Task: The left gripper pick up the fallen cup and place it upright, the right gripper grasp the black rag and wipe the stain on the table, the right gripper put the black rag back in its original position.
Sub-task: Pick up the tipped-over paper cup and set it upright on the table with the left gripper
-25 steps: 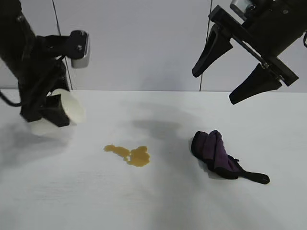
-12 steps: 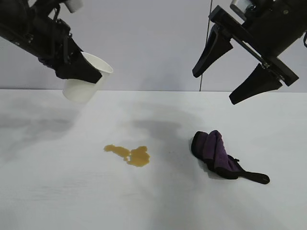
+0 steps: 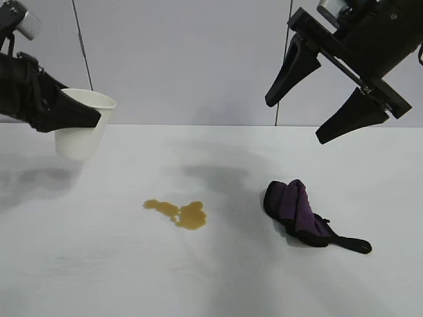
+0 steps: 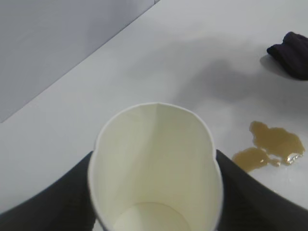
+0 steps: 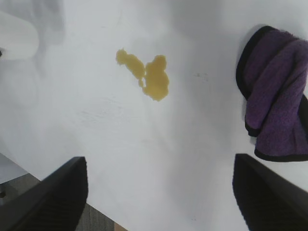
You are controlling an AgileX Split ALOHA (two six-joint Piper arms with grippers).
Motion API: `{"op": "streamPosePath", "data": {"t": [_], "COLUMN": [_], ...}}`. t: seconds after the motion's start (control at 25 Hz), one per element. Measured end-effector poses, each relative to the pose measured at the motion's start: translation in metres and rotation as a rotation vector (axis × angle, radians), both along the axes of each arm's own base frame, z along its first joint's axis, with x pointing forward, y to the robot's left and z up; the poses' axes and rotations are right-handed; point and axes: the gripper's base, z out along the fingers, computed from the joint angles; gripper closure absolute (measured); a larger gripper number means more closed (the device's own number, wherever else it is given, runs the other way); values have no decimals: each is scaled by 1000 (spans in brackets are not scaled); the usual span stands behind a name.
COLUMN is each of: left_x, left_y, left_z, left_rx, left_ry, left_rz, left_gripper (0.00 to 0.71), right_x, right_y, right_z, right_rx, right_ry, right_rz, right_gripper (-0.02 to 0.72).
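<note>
The cup [image 3: 80, 125] hangs clear of the tabletop [image 3: 211, 277] at its far left, mouth up and nearly upright, with its shadow on the surface below it. The left gripper [image 3: 63, 115] has its fingers clamped on the cup's two sides; in the left wrist view the dark fingers [image 4: 255, 197] press against the wall on either hand and the open mouth faces the camera, with nothing in it. The step in hand looks to be setting the cup down standing. To do that well, I would square the base to the surface first, lower it straight, and let go only once the bottom sits flat; the landing spot should stay well apart from the stain [image 3: 177, 213], which lies nearer the middle, so the base stays dry and the wiping path is left free. A paper wall gives under a squeeze, so a slow release should keep it from springing and tipping. The rag [image 3: 297, 214] lies in a heap to the right of the stain, apart from it, its thin tail trailing further right. The right gripper [image 3: 324, 99] hangs above the rag with its fingers spread wide and nothing between them. The cup's base shows in no view close enough to judge its tilt exactly, and most of the left arm is cut off at the edge.
</note>
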Motion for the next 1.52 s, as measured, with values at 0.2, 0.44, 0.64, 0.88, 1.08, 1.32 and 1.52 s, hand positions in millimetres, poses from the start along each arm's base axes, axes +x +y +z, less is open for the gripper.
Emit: {"op": "streamPosePath", "data": {"t": [0.2,0.44,0.64,0.88,1.08,1.32,1.52], "left_x": [-14,-17,-18,-18,-18,-18,-18], "left_y": [-1,-4,-6,-6,-6,-6,-6], "left_z": [-12,-29,-51,-56,-56,-56,-56], "left_rx": [20,-1,-17,4,15,20,20], "left_ry": [1,47,91,67,51,49,49], "left_rz": [-49,-77,-113,-149,-159,-158,-158], "left_gripper": [273,273,273,273,273,273,273], "right_x": [0,0,0,0,1,1,1], "right_y": [0,0,0,0,0,0,0], "right_z": [0,0,0,0,0,0,0], "right_rx": [0,0,0,-1,-2,-2,-2], "right_ry": [0,0,0,-4,-8,-10,-10], "right_rz": [0,0,0,-3,-6,-7,-7], "right_gripper": [137,137,137,137,137,137,137]}}
